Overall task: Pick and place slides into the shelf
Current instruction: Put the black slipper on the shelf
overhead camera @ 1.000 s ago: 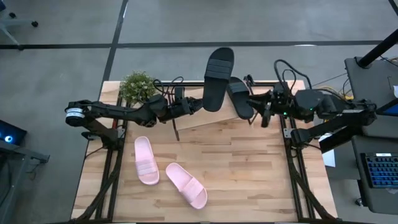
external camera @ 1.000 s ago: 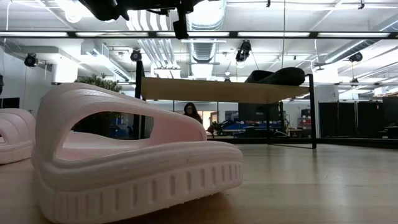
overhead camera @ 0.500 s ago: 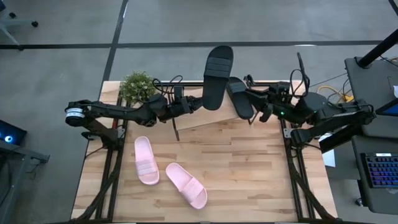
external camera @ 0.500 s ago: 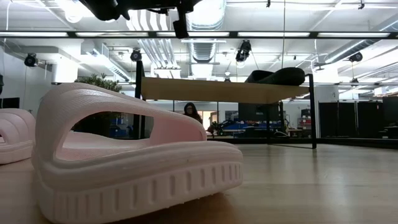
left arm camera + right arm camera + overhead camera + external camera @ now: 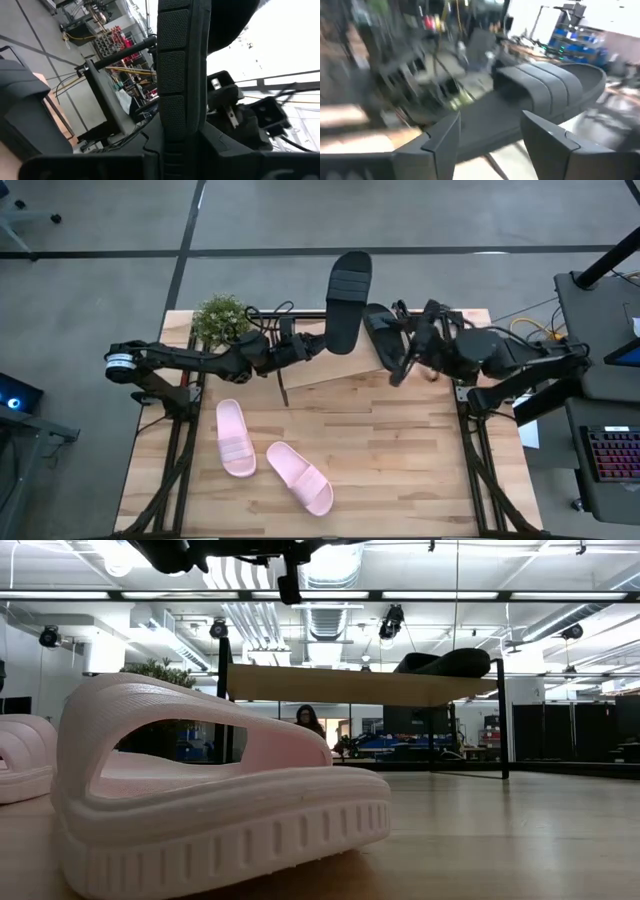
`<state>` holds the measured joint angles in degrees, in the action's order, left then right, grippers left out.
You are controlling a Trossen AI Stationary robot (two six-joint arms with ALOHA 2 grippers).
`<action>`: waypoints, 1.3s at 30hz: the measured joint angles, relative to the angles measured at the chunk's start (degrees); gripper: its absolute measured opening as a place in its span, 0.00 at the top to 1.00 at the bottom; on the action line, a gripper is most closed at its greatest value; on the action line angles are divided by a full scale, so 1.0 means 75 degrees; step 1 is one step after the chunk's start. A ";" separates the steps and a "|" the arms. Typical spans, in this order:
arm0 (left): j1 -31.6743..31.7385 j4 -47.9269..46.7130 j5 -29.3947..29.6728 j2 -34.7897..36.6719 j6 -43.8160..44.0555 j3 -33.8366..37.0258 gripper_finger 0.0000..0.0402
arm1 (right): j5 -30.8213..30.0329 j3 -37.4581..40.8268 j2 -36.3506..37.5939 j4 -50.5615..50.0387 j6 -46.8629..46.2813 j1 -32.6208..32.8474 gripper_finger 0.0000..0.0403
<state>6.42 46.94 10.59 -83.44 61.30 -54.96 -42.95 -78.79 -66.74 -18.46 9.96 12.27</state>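
Observation:
My left gripper is shut on a black slide held up over the far side of the shelf, a slanted light wood board. A second black slide lies on the shelf's right part, also seen in the low view. My right gripper is open and level, high above this slide and facing the raised one; I see no touch. Two pale pink slides lie soles down on the table, nearer the front. My left gripper pinches the raised black slide by its heel end, coming level from the table's left. In the left wrist view the slide's side edge runs away from the fingers. The slide is lifted clear, its strap end pointing away over the far edge.
A small green plant stands at the table's far left corner, beside the left arm. Cables hang along the far edge. The bare wood tabletop lies to the right of the pink slides. A person sits in the room behind.
My right gripper has moved toward the table's left, toward the raised black slide, and its wrist has rolled. The slide on the shelf has stayed in place.

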 joint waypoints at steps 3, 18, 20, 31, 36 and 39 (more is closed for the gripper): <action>0.0000 0.0006 0.0000 0.0000 0.0000 0.0001 0.89 | -0.0496 -0.1022 -0.0584 -0.1243 0.0416 0.0000 0.50; 0.0000 -0.0214 -0.0003 0.0000 0.0172 0.0005 0.89 | -0.1890 -0.3719 -0.2692 -0.2761 0.3849 -0.0049 0.50; 0.0000 -0.0224 -0.0003 0.0000 0.0178 0.0005 0.89 | -0.1898 -0.3864 -0.2817 -0.2789 0.4205 -0.0050 0.50; -0.0006 -0.0179 -0.0080 0.0000 0.0189 -0.0024 0.89 | -0.2148 -0.4315 -0.3442 -0.3645 0.4682 -0.0494 0.50; -0.0006 -0.0158 -0.0112 0.0000 0.0210 -0.0007 0.89 | -0.2419 -0.4226 -0.3437 -0.3534 0.4890 -0.0646 0.50; -0.0006 -0.0147 -0.0142 0.0000 0.0264 -0.0038 0.89 | -0.2425 -0.4189 -0.3386 -0.3497 0.4847 -0.0697 0.50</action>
<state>6.37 45.83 9.52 -83.44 63.28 -55.24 -61.14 -110.21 -92.14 -44.69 46.31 7.05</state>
